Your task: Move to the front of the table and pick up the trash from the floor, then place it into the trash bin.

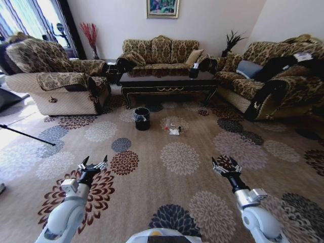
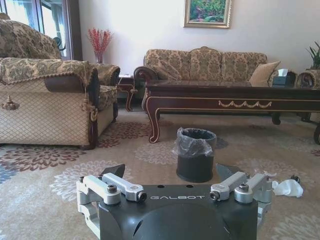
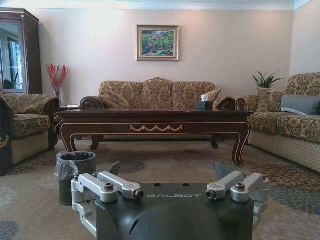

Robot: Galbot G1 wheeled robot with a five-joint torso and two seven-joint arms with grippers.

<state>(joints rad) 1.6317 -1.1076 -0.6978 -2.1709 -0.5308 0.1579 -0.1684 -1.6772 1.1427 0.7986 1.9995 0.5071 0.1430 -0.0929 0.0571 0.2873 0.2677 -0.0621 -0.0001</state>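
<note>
The robot stands back on the floor (image 1: 152,177), a beige-brown carpet with round flower medallions, facing a sitting area. Both arms reach forward low over the carpet. The left claw (image 1: 92,165) hangs wide, its fingers splayed and holding nothing; the right claw (image 1: 226,166) is just as wide and just as bare.

Ahead, well apart from both claws, the trash (image 1: 174,129) lies on the carpet: crumpled white paper scraps with a small red spot among them (too small in the head view to tell what it is). In the left wrist view a white crumpled scrap (image 2: 288,188) shows beside the claw's edge. Just to the left of the litter stands the trash bin (image 1: 142,119), black and upright, with a greyish liner folded over its rim; it is near the scraps but not touching them.

Beyond the bin and the litter is the dark glossy table (image 1: 169,81), its gold scroll ornament facing the robot. A tissue box (image 3: 203,104) rests on the tabletop toward its right end. Patterned sofas surround the table on three sides.
</note>
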